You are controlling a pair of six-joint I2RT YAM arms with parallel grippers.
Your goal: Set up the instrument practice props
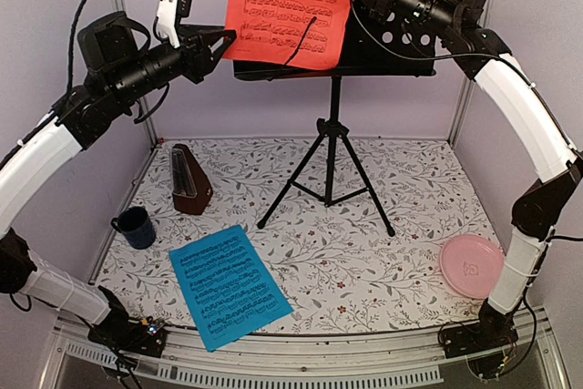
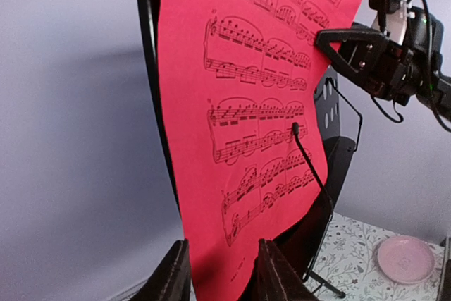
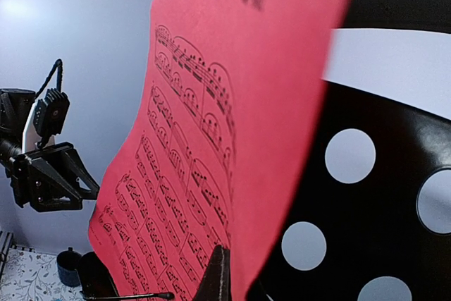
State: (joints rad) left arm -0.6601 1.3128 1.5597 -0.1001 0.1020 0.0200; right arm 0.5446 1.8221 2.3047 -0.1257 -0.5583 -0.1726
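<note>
The black perforated music stand (image 1: 334, 107) stood upright on its 3 tripod legs toward the back middle of the table (image 1: 401, 225). The red sheet (image 1: 287, 2) of printed music leaned against the left part of its desk (a thin black wire arm crossed the sheet's lower half). The cyan sheet (image 1: 228, 284) lay flat, print up and slightly turned, at the front left, and the small brown wooden pyramid metronome (image 1: 189, 181) stood upright behind it, apart from sheet and legs.
</note>
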